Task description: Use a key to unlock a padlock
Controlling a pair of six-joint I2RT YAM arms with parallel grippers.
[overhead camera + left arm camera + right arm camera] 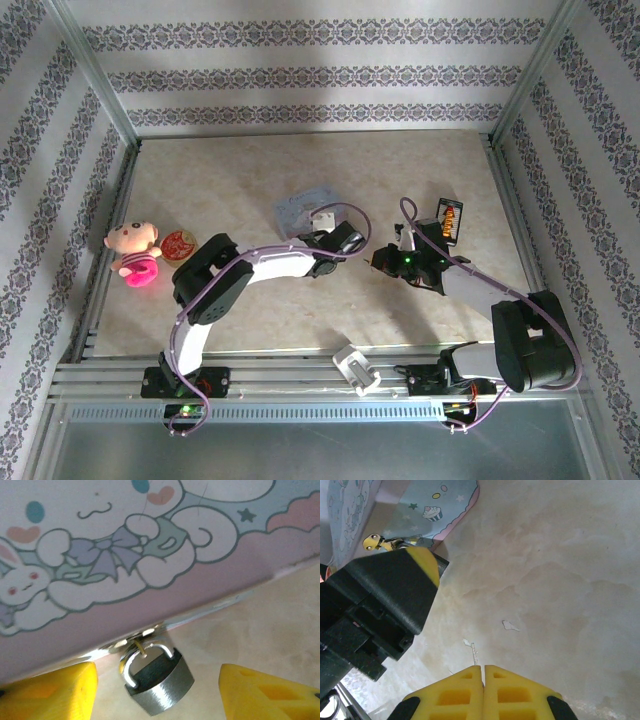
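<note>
Yellow fingertips (60, 690) of my left gripper (159, 696) stand wide apart, holding nothing. Between them the padlock (161, 680) hangs, its shackle hooked to the tin's (165, 580) edge. Right of the tin, my right gripper (484, 677) is closed on the key (474, 654), a thin sliver.

You had the tin box (305, 210) at mid-table, with the padlock (159, 682) hanging at its near edge, between the left gripper's (158, 700) spread fingertips and touching neither. Your right gripper (484, 680) sat just right of the left one, the key (475, 652) poking out between its pressed fingertips. The doll (133, 250) lay far left. The boxy piece (356, 368) sat on the near rail between the arm bases.
</note>
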